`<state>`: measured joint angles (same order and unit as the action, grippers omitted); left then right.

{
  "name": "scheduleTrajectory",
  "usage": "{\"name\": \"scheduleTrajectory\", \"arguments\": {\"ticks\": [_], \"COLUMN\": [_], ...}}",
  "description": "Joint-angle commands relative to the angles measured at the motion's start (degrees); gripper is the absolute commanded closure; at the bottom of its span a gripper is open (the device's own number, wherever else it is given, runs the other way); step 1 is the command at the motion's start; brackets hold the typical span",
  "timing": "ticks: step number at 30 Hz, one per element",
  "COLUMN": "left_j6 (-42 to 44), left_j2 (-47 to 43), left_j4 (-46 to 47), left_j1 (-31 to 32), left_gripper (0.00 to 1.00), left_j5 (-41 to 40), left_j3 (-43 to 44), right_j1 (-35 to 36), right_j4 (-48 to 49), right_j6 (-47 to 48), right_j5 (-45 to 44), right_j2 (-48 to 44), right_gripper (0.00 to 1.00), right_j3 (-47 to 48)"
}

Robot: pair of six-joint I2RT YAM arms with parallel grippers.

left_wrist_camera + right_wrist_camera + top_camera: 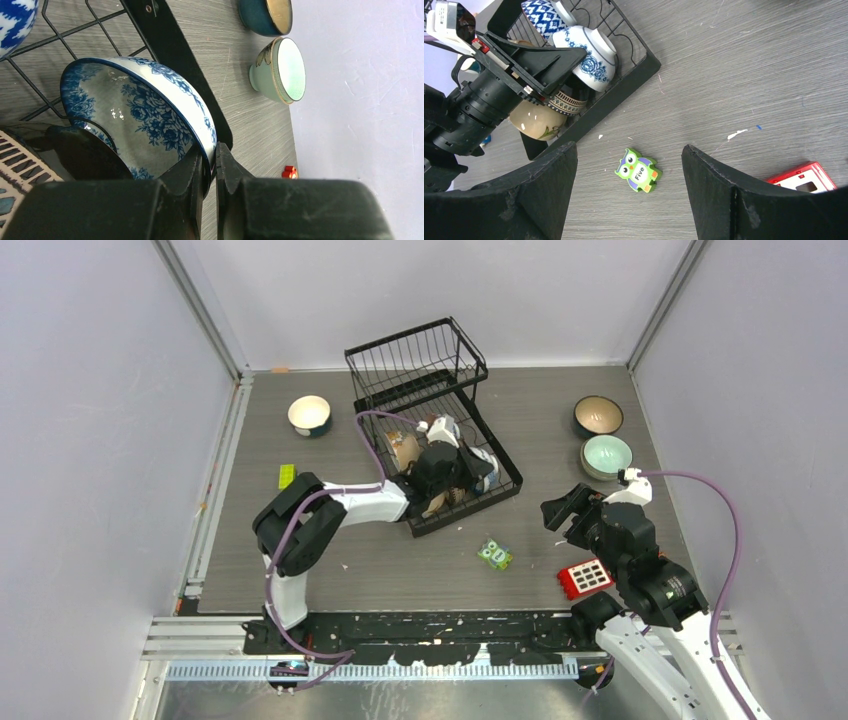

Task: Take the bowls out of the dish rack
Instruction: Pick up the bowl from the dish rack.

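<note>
Crowding floral bowl [591,60]: banded bowl [568,103], rack [621,94].

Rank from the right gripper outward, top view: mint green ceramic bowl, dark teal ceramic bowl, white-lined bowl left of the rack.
1. Mint green bowl, just beyond the right gripper.
2. Dark teal bowl, behind the mint one.
3. White-lined bowl, far left, past the dish rack.

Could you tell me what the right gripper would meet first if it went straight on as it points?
Probably the green owl block, framed between the open right gripper's fingers in its wrist view; depth is unclear, so it might meet bare table beside it.
</note>
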<state>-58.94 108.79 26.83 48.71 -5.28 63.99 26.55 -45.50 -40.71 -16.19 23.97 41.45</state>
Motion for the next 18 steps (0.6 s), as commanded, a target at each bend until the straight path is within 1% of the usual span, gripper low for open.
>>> {"name": "scheduleTrajectory", "arguments": {"ticks": [1,4,10,18], "left_j6": [2.10,2.32,2.39,0.29], "left_j2": [-6.24,-6.49,-6.69,-6.45], "left_j4": [7.84,10.56,13.11,17.04], "left_j1": [-0.37,-0.45,-0.46,-0.75], "left_gripper": [1.00,1.00,1.00,1.00], "left_j5": [0.42,1.15,2.09,2.95], "left_j3": [-0.46,-0.99,-1.16,-2.37], "right_j1": [0.37,0.35,0.43,0.37], "right_j4": [1.73,1.81,1.90,1.64], "right_j6": [0.46,0.41,0.45,0.37], "right_j5": [-0.78,-0.77,-0.52,0.00], "right_j2": [-0.71,-1.06,-2.13,-3.14], "right_gripper": [0.20,0.20,0.20,0.20], "right_j3": [0.09,0.07,-0.05,0.51]}}
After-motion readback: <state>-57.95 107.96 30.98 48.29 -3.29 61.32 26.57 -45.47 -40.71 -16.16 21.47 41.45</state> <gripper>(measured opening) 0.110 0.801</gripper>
